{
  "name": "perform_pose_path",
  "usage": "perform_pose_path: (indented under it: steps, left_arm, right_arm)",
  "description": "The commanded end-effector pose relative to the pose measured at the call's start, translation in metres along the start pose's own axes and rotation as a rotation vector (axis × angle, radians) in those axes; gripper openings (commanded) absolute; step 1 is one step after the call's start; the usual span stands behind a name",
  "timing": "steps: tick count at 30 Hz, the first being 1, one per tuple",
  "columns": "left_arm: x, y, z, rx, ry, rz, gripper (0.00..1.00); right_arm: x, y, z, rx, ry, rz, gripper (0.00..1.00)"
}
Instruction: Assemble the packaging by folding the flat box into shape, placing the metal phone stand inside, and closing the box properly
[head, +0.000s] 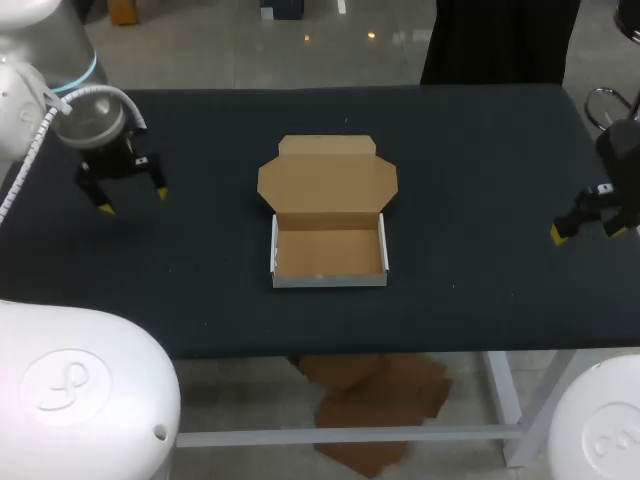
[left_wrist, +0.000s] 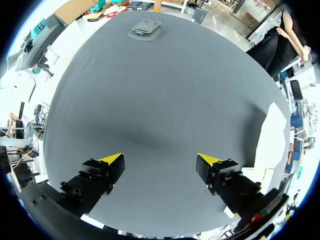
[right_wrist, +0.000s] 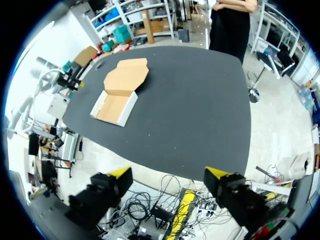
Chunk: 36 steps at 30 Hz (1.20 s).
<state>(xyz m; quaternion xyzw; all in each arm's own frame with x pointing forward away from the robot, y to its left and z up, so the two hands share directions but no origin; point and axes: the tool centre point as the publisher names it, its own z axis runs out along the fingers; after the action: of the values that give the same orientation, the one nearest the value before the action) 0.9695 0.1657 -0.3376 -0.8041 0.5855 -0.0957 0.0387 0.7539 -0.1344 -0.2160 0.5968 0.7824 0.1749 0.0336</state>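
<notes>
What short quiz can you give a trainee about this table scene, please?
1. True or false: the lid of the brown cardboard box is closed.
2. Choose one: what does the left tool hold? A) the box lid B) nothing C) a metal phone stand
3. Fill in: the box stands on the dark table, and its inside is ____.
Key: 1 false, the lid lies open behind the tray; 2 B, its fingers stand apart over bare table; 3 empty.
</notes>
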Motion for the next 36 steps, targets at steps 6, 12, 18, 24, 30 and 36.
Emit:
perform_pose_path:
  steps: [6,12,18,24,30,36]
  left_arm:
    - [-0.025,-0.041,0.024,-0.104,0.008,-0.016,1.0]
    - [-0.037,-0.059,0.031,-0.116,-0.003,-0.018,1.0]
    - [-0.044,-0.074,0.038,-0.129,-0.017,-0.025,1.0]
    - [-0.046,-0.077,0.039,-0.133,-0.023,-0.029,1.0]
    - [-0.046,-0.077,0.039,-0.133,-0.023,-0.029,1.0]
    - [-0.046,-0.077,0.039,-0.133,-0.023,-0.029,1.0]
  right_arm:
    - [0.0,-0.001,-0.002,0.004,0.001,0.0,1.0]
    - [0.0,-0.001,-0.002,0.004,0.001,0.0,1.0]
    - [0.0,-0.001,-0.002,0.004,0.001,0.0,1.0]
    - [0.0,-0.001,-0.002,0.004,0.001,0.0,1.0]
    - [0.0,-0.001,-0.002,0.004,0.001,0.0,1.0]
    - [0.0,-0.001,-0.002,0.004,0.001,0.0,1.0]
